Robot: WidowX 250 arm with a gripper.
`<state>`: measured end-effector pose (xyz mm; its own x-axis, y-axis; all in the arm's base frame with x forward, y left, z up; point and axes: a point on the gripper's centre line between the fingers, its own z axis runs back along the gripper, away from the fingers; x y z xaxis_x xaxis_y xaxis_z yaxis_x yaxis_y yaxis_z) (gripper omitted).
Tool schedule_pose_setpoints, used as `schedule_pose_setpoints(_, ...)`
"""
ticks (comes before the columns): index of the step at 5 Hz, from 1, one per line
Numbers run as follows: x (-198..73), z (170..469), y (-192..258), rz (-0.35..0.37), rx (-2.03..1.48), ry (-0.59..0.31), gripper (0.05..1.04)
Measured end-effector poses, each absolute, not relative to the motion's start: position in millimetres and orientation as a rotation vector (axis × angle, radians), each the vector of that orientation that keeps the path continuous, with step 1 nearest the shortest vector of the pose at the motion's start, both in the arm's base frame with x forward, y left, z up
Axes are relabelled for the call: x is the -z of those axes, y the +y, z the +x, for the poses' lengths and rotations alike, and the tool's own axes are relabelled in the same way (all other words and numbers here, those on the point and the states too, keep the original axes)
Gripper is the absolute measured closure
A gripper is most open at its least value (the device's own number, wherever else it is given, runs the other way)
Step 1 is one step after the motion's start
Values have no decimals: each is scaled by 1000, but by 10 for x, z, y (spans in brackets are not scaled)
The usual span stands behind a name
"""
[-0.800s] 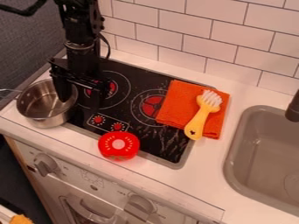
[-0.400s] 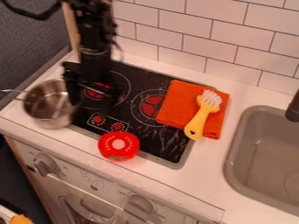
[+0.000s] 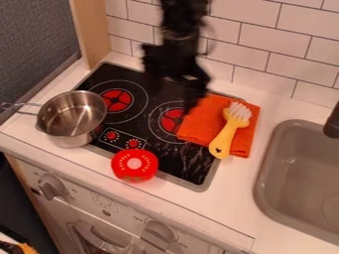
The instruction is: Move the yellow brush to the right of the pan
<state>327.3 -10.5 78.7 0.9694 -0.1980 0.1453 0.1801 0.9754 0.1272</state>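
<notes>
My black gripper (image 3: pixel 173 93) hangs blurred over the back of the stove, its two fingers apart with nothing visible between them. It is right of the pan and up and left of the brush. The yellow brush (image 3: pixel 226 137) lies on a folded orange cloth (image 3: pixel 202 119), white bristles toward the wall and handle toward the front. At the stove's left side stands the steel pan (image 3: pixel 73 118), its handle pointing left; the brush lies well to its right.
A red tomato-like toy (image 3: pixel 134 165) sits at the stove's front edge. The grey sink (image 3: pixel 265 173) is at the right, with a dark faucet (image 3: pixel 333 122) above it. A tiled wall (image 3: pixel 278 54) runs behind the counter.
The gripper has moved right, away from the pan toward the cloth. The pan has shifted a little to the right. A dark thing has come into the bottom left corner.
</notes>
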Motion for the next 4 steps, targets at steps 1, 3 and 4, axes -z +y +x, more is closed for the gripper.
schedule_pose_setpoints(1, -844, 3447, -393, 89, 229, -219, 83)
schedule_pose_setpoints(3, -509, 3715, -776, 56, 242, -210, 83)
schedule_pose_setpoints(4, -302, 3732, -805, 46, 237, -164, 83)
